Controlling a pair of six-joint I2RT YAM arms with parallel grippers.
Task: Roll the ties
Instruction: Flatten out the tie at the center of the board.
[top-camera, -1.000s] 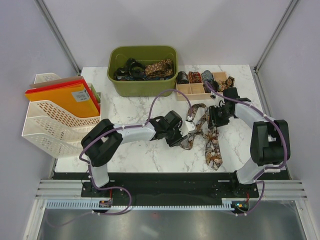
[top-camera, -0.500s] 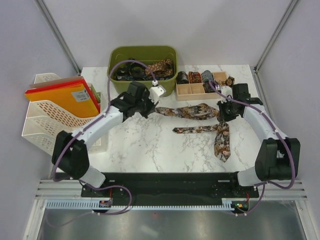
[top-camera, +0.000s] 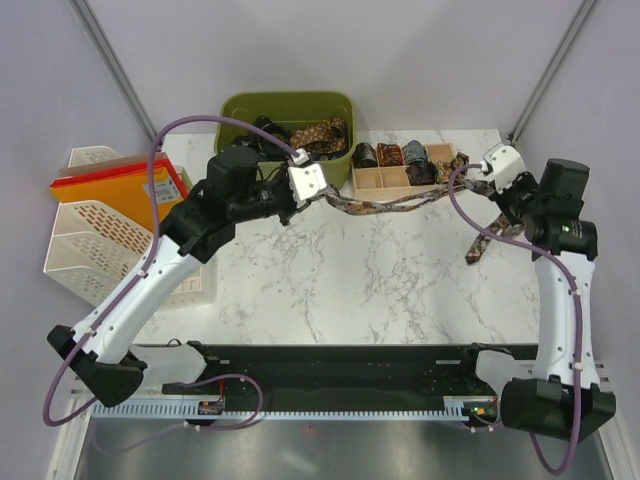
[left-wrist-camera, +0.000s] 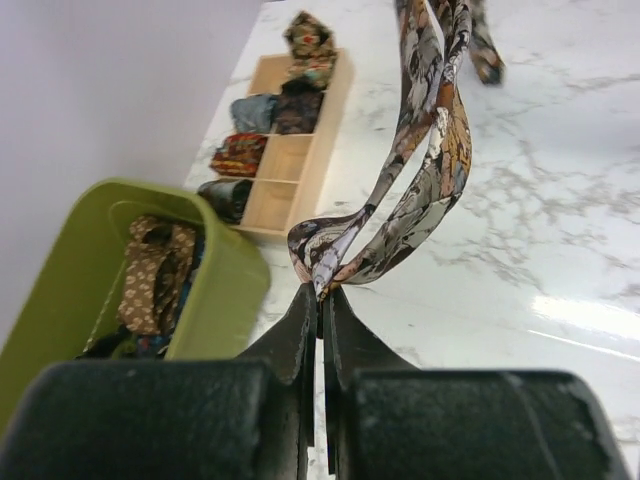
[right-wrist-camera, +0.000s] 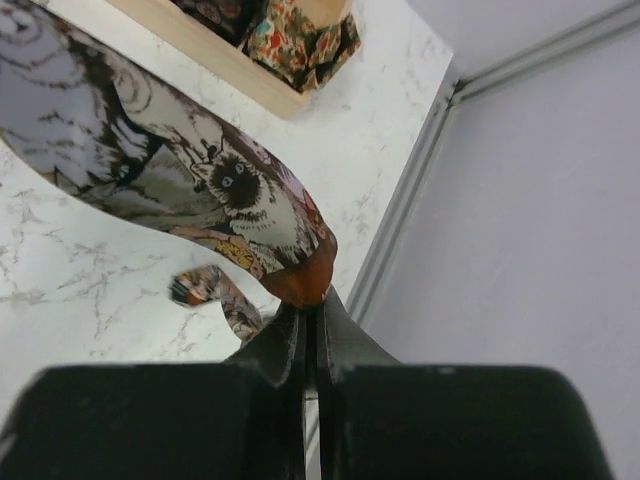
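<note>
Your left end effector (left-wrist-camera: 322, 295) pinches the patterned necktie (top-camera: 385, 204); the right end effector (right-wrist-camera: 310, 312) clamps it above the worktop (top-camera: 350, 280).

Bright, even overhead light with soft, faint shadows. White glare streaks the glossy marble table (left-wrist-camera: 585, 315) in the left wrist view; the tie (right-wrist-camera: 130, 160) blurs near the right wrist lens

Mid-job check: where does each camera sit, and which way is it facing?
Top external: above and behind the bases, facing down on the table; both arms show, the tie stretched between them.
Left wrist: looks along the left gripper, shut on the tie, toward the green bin and wooden tray.
Right wrist: looks along the right gripper, shut on the tie, toward the wooden tray.
Shared: all show the tie.
</note>
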